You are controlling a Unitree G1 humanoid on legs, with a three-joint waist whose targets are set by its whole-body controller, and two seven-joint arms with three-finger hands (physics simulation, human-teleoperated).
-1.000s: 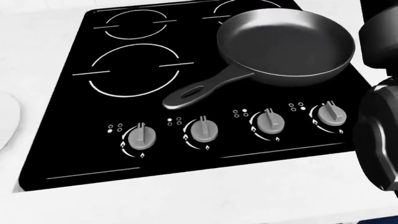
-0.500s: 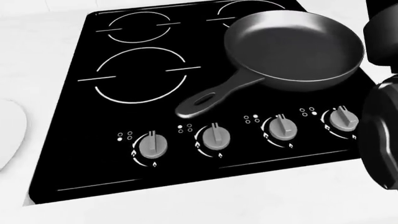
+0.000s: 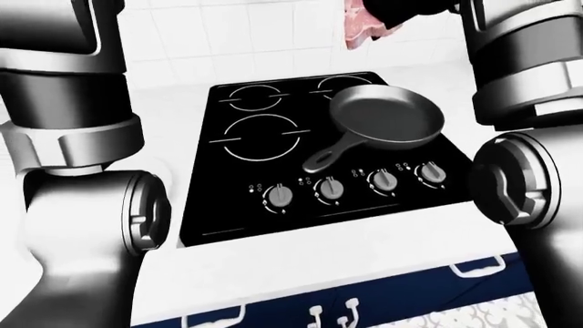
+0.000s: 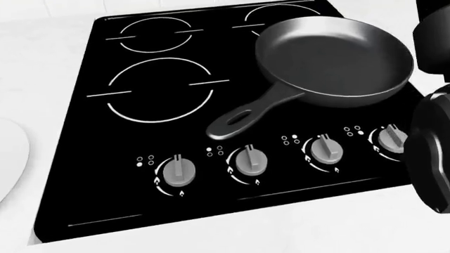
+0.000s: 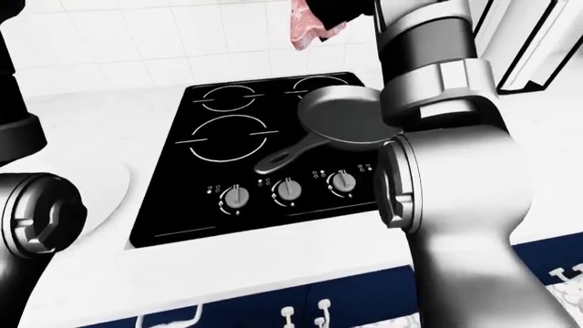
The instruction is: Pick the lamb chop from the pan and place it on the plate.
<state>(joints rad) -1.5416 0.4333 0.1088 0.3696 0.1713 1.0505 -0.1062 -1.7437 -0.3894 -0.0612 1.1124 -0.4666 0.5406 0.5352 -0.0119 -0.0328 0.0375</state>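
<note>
The lamb chop (image 3: 363, 29), pink and white, hangs high above the stove at the top edge of both eye views. The dark fingers of my right hand (image 3: 401, 12) are closed round it. Below it the black pan (image 4: 334, 52) sits empty on the front right burner of the stove (image 4: 84, 174), its handle (image 4: 249, 113) pointing down-left. The white plate (image 4: 10, 155) shows only as a curved edge at the head view's left; it also lies left of the stove as the plate (image 5: 128, 198). My left arm (image 3: 82, 178) rises out of frame, its hand unseen.
Several grey knobs (image 4: 179, 171) line the stove's lower edge. White counter (image 4: 232, 232) surrounds the stove, with a tiled wall (image 3: 237, 34) behind and navy drawers (image 3: 383, 301) with handles below. My right forearm (image 4: 430, 153) fills the head view's right edge.
In the head view the whole picture has slid slightly down and right, so the camera has moved. The pan stays empty and in place on the stove.
</note>
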